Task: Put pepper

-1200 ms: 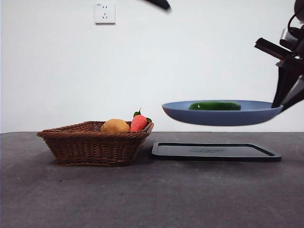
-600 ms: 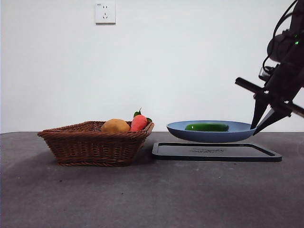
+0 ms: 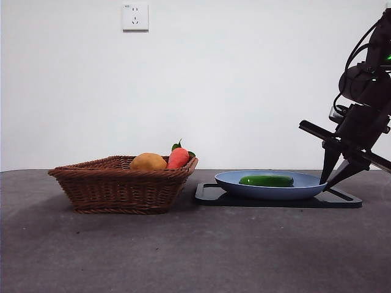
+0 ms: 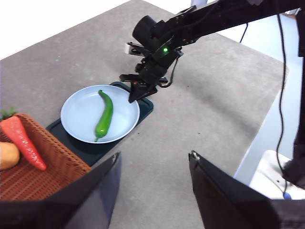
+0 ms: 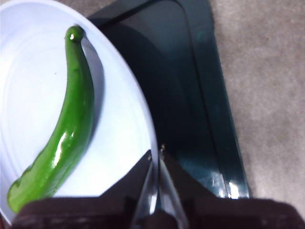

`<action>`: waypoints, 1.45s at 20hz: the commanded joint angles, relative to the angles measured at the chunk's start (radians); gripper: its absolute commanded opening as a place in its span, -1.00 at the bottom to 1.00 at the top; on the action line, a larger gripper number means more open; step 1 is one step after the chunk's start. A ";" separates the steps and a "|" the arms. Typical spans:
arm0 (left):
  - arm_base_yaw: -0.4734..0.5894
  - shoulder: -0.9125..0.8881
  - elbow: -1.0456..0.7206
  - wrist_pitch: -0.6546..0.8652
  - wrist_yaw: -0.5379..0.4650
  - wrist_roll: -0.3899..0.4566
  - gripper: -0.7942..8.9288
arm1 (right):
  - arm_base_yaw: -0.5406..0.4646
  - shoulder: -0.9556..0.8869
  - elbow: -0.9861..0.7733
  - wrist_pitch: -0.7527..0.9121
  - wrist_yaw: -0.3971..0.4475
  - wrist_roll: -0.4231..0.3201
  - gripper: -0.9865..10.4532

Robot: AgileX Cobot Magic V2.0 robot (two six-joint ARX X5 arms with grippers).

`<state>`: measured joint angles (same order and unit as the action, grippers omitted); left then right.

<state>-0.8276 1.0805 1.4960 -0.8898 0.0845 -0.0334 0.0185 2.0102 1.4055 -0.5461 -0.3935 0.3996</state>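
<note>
Pepper (image 3: 266,180) lay in blue plate (image 3: 229,180), plate sat on black tray (image 3: 342,199). Right tool (image 5: 156,155) pinched plate rim. Left tool (image 4: 153,160) spread open, high above desk (image 3: 195,250).

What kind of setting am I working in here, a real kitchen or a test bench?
Likely a lab test bench, not a kitchen: a bare grey table against a plain white wall with one socket, and only staged props, a wicker basket and a blue plate on a black tray.
</note>
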 commanded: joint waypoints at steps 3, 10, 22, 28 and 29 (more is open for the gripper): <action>-0.008 0.007 0.018 0.003 -0.034 0.007 -0.32 | 0.002 0.010 0.020 -0.012 0.001 -0.035 -0.53; -0.008 0.012 0.018 -0.023 -0.086 0.010 -0.32 | 0.004 -0.274 0.020 -0.174 0.006 -0.191 -0.53; -0.008 0.017 0.018 -0.069 -0.083 0.011 -0.32 | 0.196 -0.945 0.020 -0.742 0.004 -0.354 -0.54; -0.008 0.017 0.018 -0.093 -0.080 0.008 -0.78 | 0.260 -1.037 0.019 -0.827 0.001 -0.409 -0.82; -0.008 0.017 0.018 -0.095 -0.080 0.007 -0.82 | 0.260 -1.038 0.019 -0.827 0.000 -0.409 -0.82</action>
<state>-0.8276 1.0897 1.4960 -0.9905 0.0029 -0.0334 0.2749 0.9638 1.4078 -1.3571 -0.3920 0.0090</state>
